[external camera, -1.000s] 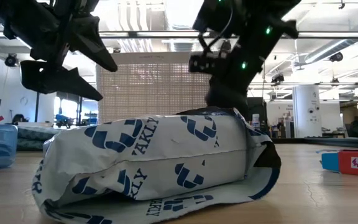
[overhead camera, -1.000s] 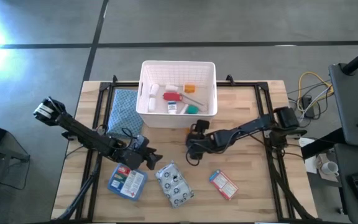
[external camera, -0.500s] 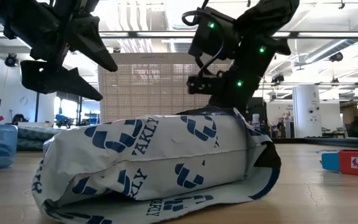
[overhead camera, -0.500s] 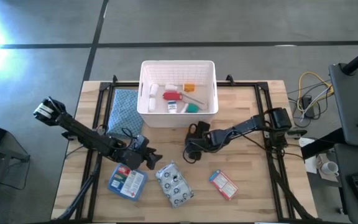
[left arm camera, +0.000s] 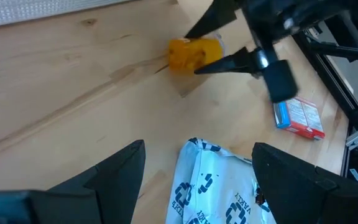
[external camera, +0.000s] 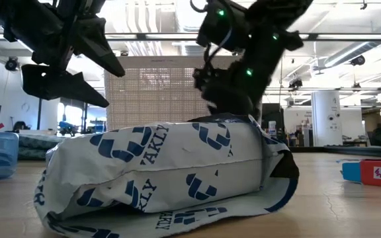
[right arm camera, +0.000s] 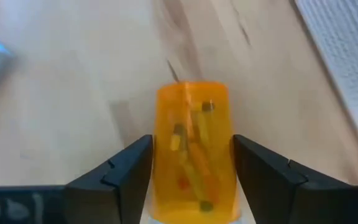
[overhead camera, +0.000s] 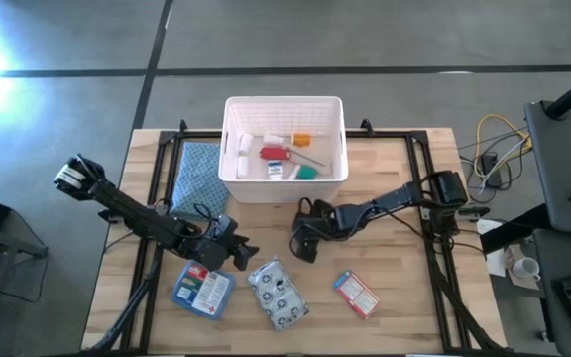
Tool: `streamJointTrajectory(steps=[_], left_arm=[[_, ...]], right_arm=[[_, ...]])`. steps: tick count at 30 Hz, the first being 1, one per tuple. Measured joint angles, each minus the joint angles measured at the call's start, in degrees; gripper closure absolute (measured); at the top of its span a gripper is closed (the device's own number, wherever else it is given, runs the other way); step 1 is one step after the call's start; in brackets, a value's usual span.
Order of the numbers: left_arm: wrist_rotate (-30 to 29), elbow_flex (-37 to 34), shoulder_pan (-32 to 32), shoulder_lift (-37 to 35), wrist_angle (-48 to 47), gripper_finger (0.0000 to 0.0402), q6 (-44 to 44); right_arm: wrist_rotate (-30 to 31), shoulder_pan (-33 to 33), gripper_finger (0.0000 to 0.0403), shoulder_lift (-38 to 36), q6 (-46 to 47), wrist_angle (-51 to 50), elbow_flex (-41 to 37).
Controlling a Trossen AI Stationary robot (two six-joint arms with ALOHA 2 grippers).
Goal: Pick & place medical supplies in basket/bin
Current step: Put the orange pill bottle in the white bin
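An orange pill bottle (right arm camera: 194, 155) lies on its side on the wood, a little in front of the white slotted basket (overhead camera: 228, 149). My right gripper (overhead camera: 303, 245) is open, with one finger close on each side of the bottle (left arm camera: 191, 53). The basket holds white bottles, a red tube and other small supplies. My left gripper (left arm camera: 199, 148) hovers open over the table near the grey-white spotted pouch (overhead camera: 279, 294). A blue and red flat packet (overhead camera: 203, 289) and a red-white packet (overhead camera: 355, 294) lie flat near the table's near edge.
A blue checked cloth (overhead camera: 198, 174) lies left of the basket. Black frame rails run along the table's left and right sides. In the low view the spotted pouch (external camera: 164, 172) fills the foreground. Bare wood lies between the basket and the packets.
My right gripper has moved a little toward the table's left and near edges and has come around the orange bottle. The left arm and the other supplies have kept still.
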Motion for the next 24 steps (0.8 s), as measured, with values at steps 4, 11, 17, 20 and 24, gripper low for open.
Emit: streamJointTrajectory(steps=[4,11,17,20,24], left_arm=[[0.0,0.0,0.0,0.0,0.0,0.0127,0.0],[0.0,0.0,-0.1,0.0,0.0,0.0127,0.0],[0.0,0.0,-1.2,0.0,0.0,0.0127,0.0],[0.1,0.0,-1.7,0.0,0.0,0.0127,0.0],[0.0,0.0,-2.2,0.0,0.1,0.0127,0.0]], right_arm=[[-6.6,-0.1,0.0211,0.0,3.6,-0.1,3.6],[-3.0,0.7,0.0236,-0.1,0.8,-4.9,10.6],[1.0,0.5,0.025,0.0,-0.2,-10.9,16.5],[1.6,0.5,0.0252,0.0,-1.1,-11.8,19.0],[2.0,0.4,0.0253,-0.1,-1.2,-12.0,22.6]])
